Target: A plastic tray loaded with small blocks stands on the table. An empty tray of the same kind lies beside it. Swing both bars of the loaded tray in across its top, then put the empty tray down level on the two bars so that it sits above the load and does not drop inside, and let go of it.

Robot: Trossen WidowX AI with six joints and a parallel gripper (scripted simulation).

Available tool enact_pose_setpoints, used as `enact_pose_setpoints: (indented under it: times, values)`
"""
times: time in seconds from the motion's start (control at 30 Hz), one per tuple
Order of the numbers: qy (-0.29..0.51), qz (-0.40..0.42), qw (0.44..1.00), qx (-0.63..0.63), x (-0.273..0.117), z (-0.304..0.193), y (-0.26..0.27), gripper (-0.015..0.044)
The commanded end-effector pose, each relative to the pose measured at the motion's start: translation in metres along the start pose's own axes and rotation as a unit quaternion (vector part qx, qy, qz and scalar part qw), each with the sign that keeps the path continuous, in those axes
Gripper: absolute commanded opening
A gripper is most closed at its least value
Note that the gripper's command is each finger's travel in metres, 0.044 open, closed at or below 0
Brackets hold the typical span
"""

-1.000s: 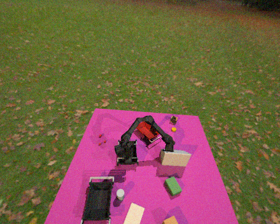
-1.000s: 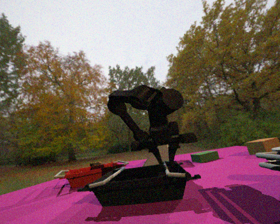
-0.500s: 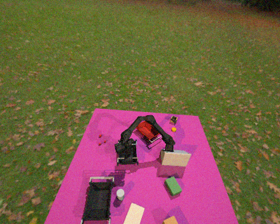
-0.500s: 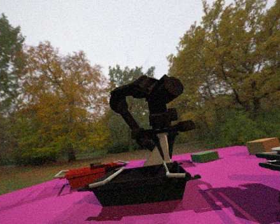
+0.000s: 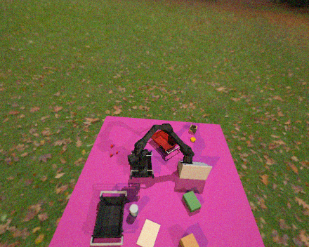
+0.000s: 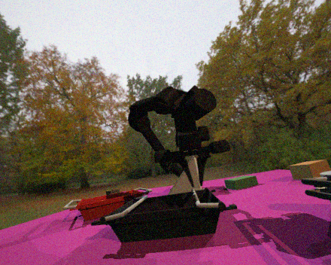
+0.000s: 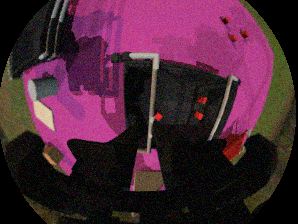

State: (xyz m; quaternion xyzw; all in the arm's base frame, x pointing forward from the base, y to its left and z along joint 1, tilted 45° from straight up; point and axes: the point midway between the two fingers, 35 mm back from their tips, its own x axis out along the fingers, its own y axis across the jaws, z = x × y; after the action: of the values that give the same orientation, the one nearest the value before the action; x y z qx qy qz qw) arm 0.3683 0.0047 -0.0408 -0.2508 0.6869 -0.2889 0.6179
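Observation:
The loaded black tray (image 5: 148, 163) (image 6: 166, 227) (image 7: 175, 90) stands on the table with red blocks (image 7: 201, 100) inside. Both its wire bars lie inward over its top: one (image 5: 145, 171) (image 6: 208, 205) (image 7: 153, 95) by my fingers, the other (image 6: 134, 205) (image 7: 223, 107) near the opposite end. My gripper (image 6: 197, 187) (image 7: 146, 123) points down at the first bar, its fingers slightly apart with the bar in or near the gap; it does not look clamped. Dark fingers blend with the tray. The empty black tray (image 5: 109, 217) (image 6: 326, 191) (image 7: 30, 37) stands apart, its bars at its ends.
A red tray (image 5: 160, 139) (image 6: 102, 205) lies beyond the loaded one. A beige upright block (image 5: 194, 171), a green block (image 5: 192, 201), a white cylinder (image 5: 133, 210), a flat beige piece (image 5: 149, 233) and an orange block (image 5: 189, 241) stand around. Small red pieces (image 5: 112, 146) lie near the left edge.

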Motion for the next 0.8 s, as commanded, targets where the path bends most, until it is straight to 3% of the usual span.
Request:
enact_pose_setpoints:
  times: [0.0,0.1,0.77]
  values:
    - [-0.001,0.0,1.0,-0.002,0.0,0.0001,0.0009,0.0058]
    - [-0.001,0.0,1.0,-0.002,0.0,0.0001,0.0009,0.0]
    - [0.0,0.0,1.0,0.0,0.0,0.0,0.0,0.0]
